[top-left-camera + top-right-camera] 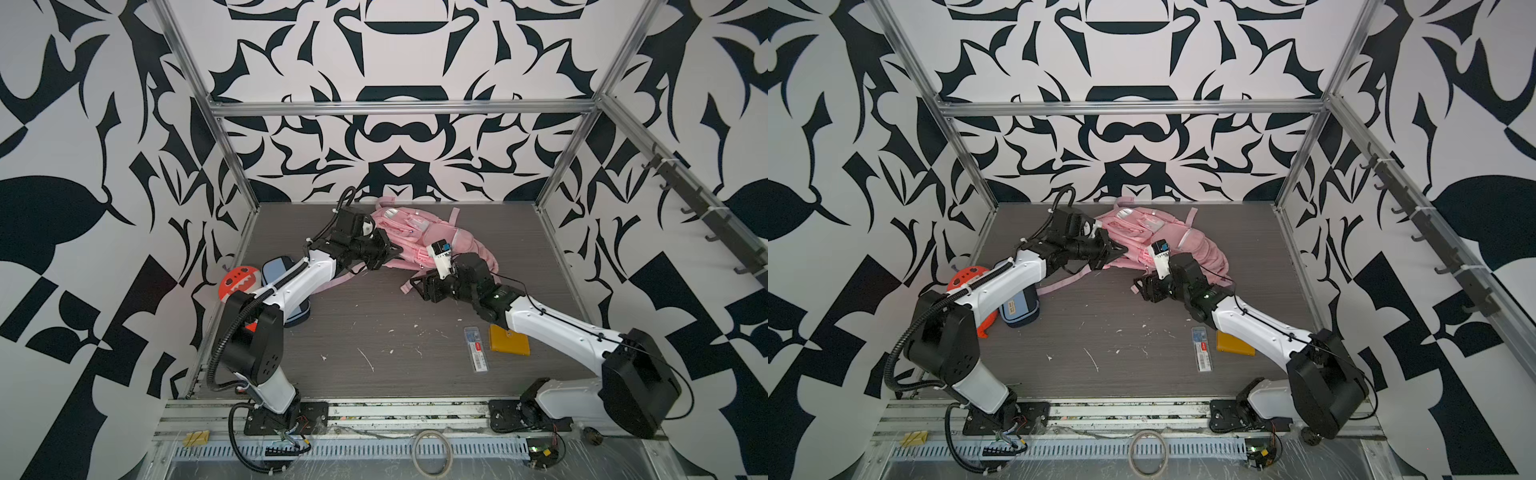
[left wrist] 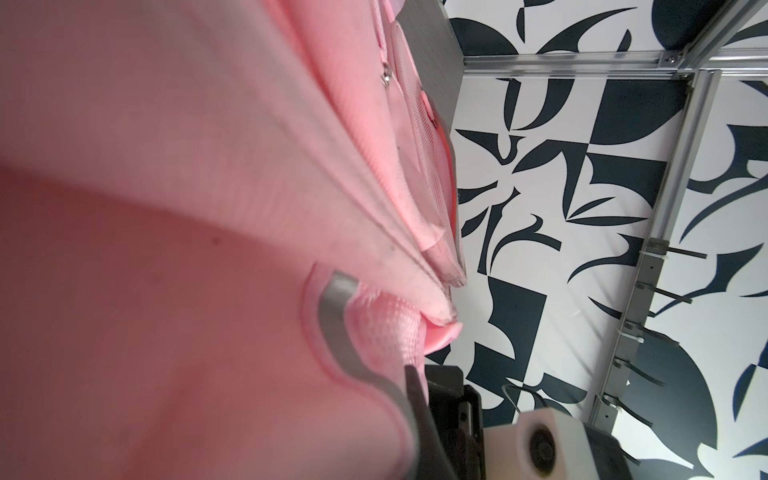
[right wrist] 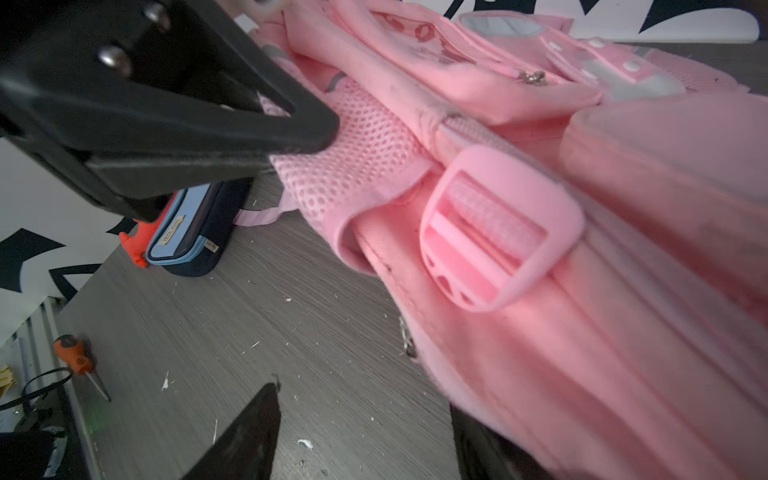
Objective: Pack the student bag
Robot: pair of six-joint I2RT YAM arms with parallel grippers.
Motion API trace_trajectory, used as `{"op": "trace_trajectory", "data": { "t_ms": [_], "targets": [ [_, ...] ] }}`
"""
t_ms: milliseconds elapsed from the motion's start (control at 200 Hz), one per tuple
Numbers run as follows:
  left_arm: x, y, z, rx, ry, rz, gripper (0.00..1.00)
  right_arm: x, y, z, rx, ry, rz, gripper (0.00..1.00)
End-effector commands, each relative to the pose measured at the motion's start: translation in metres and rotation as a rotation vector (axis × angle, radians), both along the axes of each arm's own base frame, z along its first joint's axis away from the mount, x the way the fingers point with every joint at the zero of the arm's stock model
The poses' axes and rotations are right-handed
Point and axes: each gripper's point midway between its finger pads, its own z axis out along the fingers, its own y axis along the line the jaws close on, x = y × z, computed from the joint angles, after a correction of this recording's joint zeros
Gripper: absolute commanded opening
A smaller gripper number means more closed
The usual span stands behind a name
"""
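Note:
The student bag (image 1: 415, 232) (image 1: 1200, 249), pink, lies flat at the back middle of the table in both top views. My left gripper (image 1: 395, 250) (image 1: 1121, 251) is shut on the bag's left edge; pink fabric (image 2: 166, 208) fills the left wrist view beside one dark finger (image 2: 415, 399). My right gripper (image 1: 415, 284) (image 1: 1138, 286) is held well above the table at the bag's front edge, open. In the right wrist view its gripper (image 3: 365, 440) shows bare table between the fingers, and the bag's hem (image 3: 582, 374) hangs over one of them. A pink strap buckle (image 3: 498, 228) lies just ahead.
A blue-and-navy pencil case (image 1: 276, 270) (image 3: 195, 232) and an orange toothy plush (image 1: 239, 282) lie at the left, partly under my left arm. A clear pen box (image 1: 476, 349) and an orange flat wallet (image 1: 509, 340) lie front right. A screwdriver (image 3: 77, 361) rests just inside the table's edge.

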Motion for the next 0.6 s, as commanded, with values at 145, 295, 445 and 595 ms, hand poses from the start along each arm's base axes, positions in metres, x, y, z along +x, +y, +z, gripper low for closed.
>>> {"op": "trace_trajectory", "data": {
  "t_ms": [145, 295, 445, 595],
  "targets": [
    [-0.004, -0.015, 0.056, -0.117, -0.104, -0.071, 0.00, 0.020, -0.016, 0.016, 0.039, -0.069, -0.154, 0.53],
    [-0.008, -0.015, 0.062, -0.126, -0.112, -0.074, 0.00, 0.022, -0.013, 0.015, 0.056, -0.082, -0.148, 0.43],
    [-0.012, -0.019, 0.067, -0.132, -0.119, -0.087, 0.00, 0.027, -0.004, 0.017, 0.066, -0.098, -0.117, 0.44],
    [-0.015, -0.021, 0.069, -0.136, -0.121, -0.093, 0.00, 0.037, 0.000, 0.024, 0.064, -0.128, -0.099, 0.41]
  ]
}}
